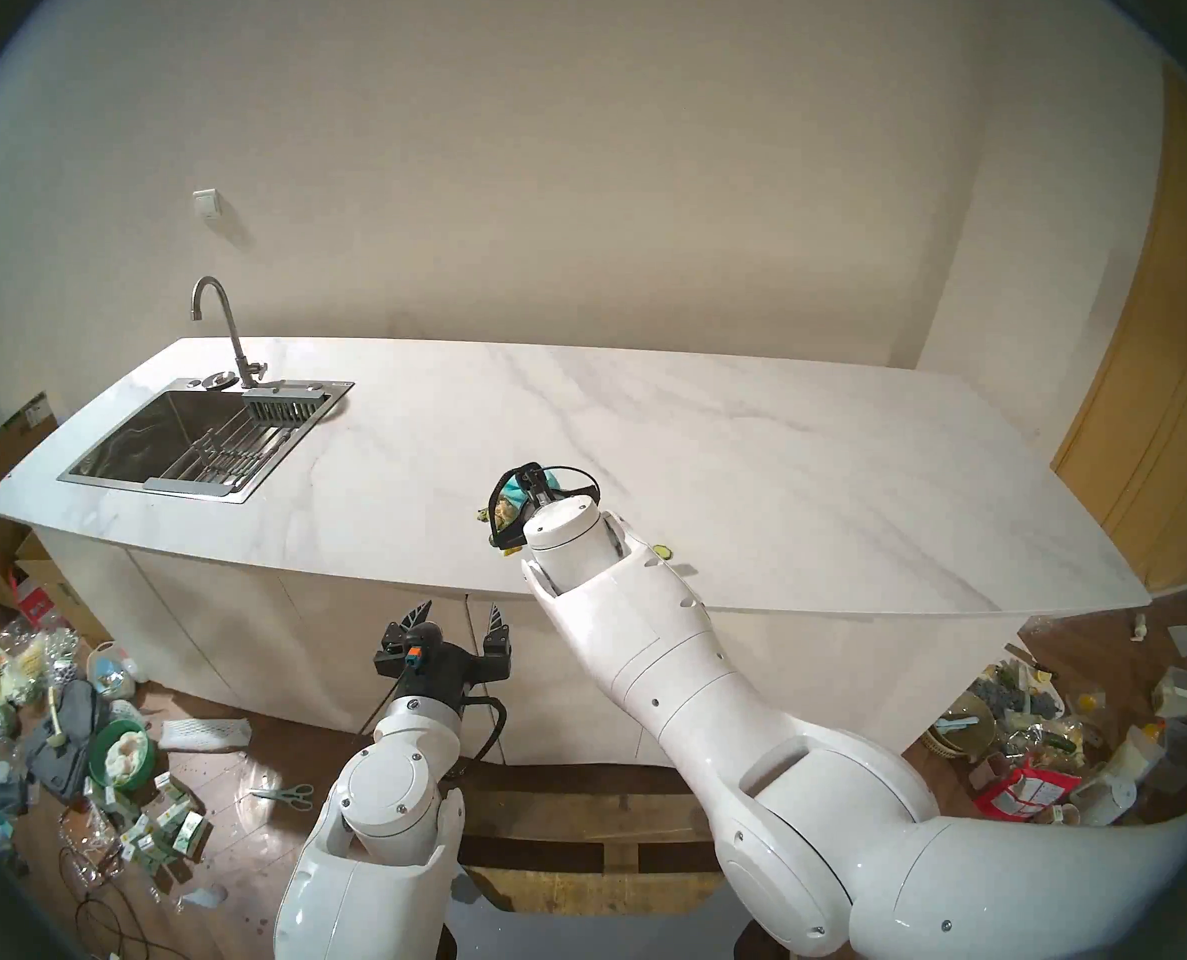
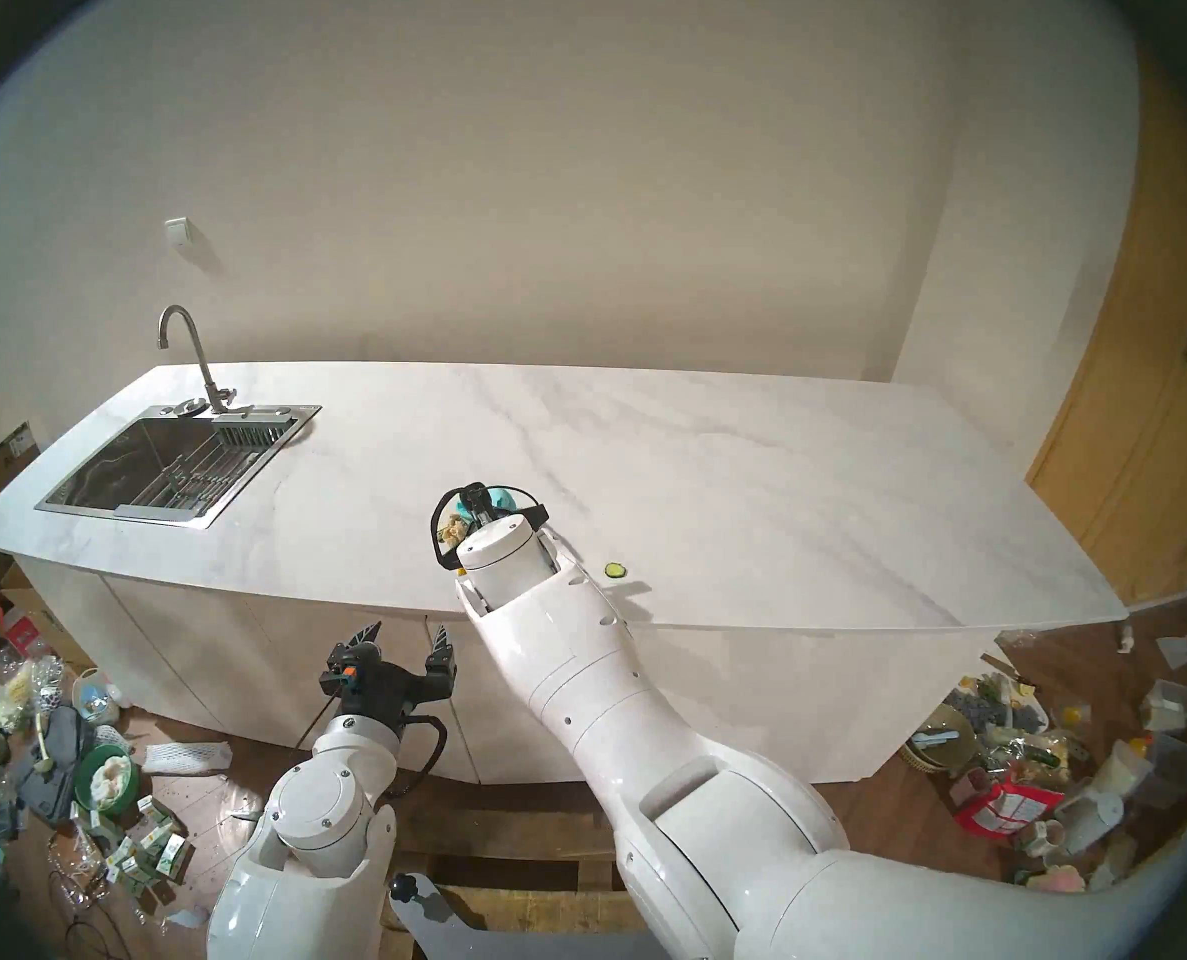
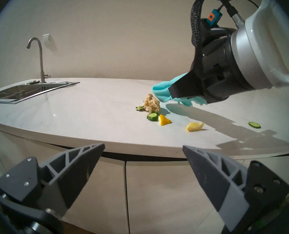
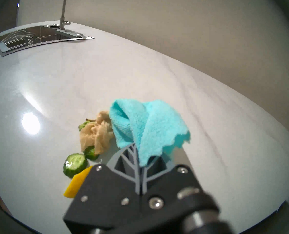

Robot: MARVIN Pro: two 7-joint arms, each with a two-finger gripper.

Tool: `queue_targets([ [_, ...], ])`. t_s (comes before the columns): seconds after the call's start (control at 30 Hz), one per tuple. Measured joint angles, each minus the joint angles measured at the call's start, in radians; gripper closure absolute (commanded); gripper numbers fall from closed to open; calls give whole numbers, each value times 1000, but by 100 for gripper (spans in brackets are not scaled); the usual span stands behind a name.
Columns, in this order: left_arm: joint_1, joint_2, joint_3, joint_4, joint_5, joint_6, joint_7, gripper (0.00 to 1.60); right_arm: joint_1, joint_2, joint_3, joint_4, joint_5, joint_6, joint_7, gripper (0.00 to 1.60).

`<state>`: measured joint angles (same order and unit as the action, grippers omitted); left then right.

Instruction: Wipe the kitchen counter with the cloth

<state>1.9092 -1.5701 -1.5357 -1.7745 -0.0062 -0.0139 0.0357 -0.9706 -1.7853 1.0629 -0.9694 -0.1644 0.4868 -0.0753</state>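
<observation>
Right gripper [image 4: 139,154] clamped on cloth [image 4: 150,125]

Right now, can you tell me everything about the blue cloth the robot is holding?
The cloth is a small turquoise rag, fuzzy like terry, with zigzag-cut edges. The right gripper is shut on one part of it, so it hangs in loose folds above the kitchen counter. It droops beside a beige paper wad; whether they touch is unclear.

On the kitchen counter [image 3: 89,100]: two lemon wedges [image 3: 164,120] [image 3: 194,126], two thick cucumber chunks [image 3: 152,117] [image 4: 91,153], one thin cucumber slice [image 3: 254,125], one beige paper wad [image 3: 151,103], one green scrap [image 3: 140,108]. One turquoise cloth [image 4: 150,125], one sink [image 1: 181,439], one faucet [image 1: 224,321].
</observation>
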Motion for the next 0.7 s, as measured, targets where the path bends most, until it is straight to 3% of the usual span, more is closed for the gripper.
queue_targets([
  [0.2,0,0,0,0,0,0,0,0,-15,50,-16,-64,-26,-1,12,160],
  [0.7,0,0,0,1,0,0,0,0,-82,145,64,-234,-41,-2,-61,160],
])
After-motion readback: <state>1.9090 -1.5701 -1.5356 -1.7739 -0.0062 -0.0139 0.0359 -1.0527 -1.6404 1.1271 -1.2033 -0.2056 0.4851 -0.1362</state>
